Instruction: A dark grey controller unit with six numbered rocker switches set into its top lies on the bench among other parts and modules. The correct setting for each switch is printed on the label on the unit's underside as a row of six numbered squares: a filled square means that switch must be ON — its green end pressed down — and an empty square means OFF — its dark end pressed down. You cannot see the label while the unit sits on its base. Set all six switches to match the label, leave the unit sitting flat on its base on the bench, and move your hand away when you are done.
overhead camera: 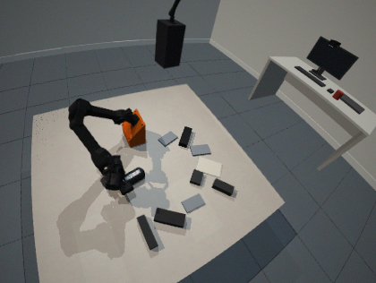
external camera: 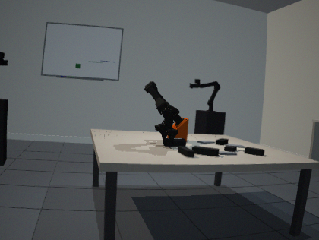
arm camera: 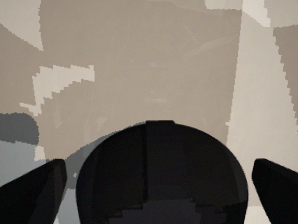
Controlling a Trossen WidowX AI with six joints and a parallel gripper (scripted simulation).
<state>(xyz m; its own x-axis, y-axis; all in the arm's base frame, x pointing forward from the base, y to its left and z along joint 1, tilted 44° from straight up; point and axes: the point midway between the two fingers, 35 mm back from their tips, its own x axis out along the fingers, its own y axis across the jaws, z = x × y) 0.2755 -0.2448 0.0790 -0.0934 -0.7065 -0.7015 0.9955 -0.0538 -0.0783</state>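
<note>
The dark grey controller unit is low over the bench, between my fingers. The label can't be read. The switches are hidden. My gripper is open, with its two fingers standing apart on either side of the unit.
An orange block stands behind the arm. Several dark modules, such as a long one and a flat one, lie to the right with grey plates and a white plate.
</note>
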